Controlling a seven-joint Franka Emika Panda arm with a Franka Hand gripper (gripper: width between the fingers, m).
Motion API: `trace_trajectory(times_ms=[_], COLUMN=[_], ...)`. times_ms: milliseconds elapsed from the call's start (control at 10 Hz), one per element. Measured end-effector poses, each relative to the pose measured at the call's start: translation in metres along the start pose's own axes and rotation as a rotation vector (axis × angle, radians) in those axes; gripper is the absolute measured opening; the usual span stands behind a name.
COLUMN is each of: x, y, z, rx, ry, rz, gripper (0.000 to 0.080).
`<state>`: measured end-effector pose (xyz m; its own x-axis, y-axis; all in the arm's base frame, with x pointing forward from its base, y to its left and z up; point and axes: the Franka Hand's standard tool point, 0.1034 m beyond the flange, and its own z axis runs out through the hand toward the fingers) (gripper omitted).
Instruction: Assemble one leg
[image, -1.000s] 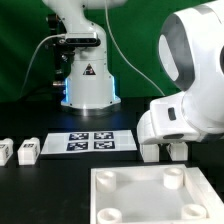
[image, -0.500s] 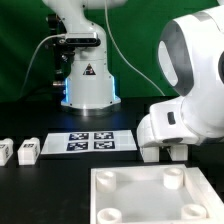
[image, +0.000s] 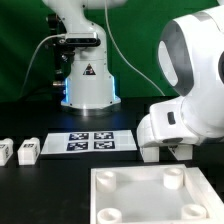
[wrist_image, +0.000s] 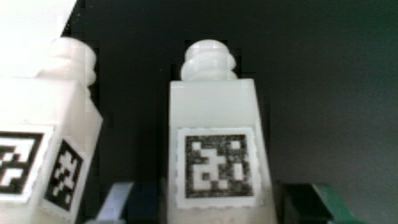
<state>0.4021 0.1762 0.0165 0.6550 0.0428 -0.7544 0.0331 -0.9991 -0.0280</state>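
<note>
A: What is shown in the exterior view?

B: The gripper (image: 164, 152) is seen low over the table (image: 30, 188), at the exterior view's right, beyond the far edge of the tray (image: 128, 180). Its state cannot be read there. Two spare legs (image: 28, 150) are placed at the exterior view's left, beside the marker board (image: 92, 142) and well apart from the gripper.

A: And in the wrist view?

B: The leg (wrist_image: 217, 140) is found between the two fingers (wrist_image: 121, 200). The fingers are closed on it, and the leg is gripped. A second leg (wrist_image: 45, 150) is placed just beside it.

A: How should the step be done well?

B: The grasp is judged to be the step in hand. The gripper should be kept centred, so that both flat sides are met together and the leg is not twisted. The body should be taken, not the rounded end. Care is needed where one finger is put into the narrow space next to the second leg.

A: Which way is the leg pointed?

B: Its long axis is directed straight away from the camera, across the line on which the fingers close. The narrow rounded end is pointed away, and the tagged face is turned to the camera. Whether it lies flat or stands cannot be told for sure.
</note>
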Motion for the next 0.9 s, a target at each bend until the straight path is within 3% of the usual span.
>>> trace_trajectory(times_ms=[600,700,900], x=[-0.001,-0.001,-0.009], y=[0.002,0.007,0.018], z=[-0.003,-0.025,-0.07], rx=[-0.006,-0.019,-0.009], ry=[-0.001,0.029,0.112], rz=[-0.009,-0.039,-0.112], gripper=[0.029,0.029,0.029])
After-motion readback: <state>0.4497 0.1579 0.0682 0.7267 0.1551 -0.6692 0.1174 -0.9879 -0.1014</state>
